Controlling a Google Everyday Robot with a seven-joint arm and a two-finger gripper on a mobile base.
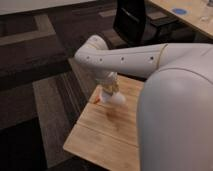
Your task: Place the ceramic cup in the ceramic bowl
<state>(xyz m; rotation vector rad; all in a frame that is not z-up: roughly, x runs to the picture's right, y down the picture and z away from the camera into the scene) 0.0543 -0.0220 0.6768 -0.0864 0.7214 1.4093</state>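
1 camera looks down over arm (pixel 125 56) at tool (pixel 109 94) above table (pixel 102 136).

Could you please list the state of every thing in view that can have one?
gripper: well above the wooden table, pointing down, at the cup.
ceramic cup: at the gripper, well above the table top; held.
ceramic bowl: not in view.
black chair: upright, nobody in it.
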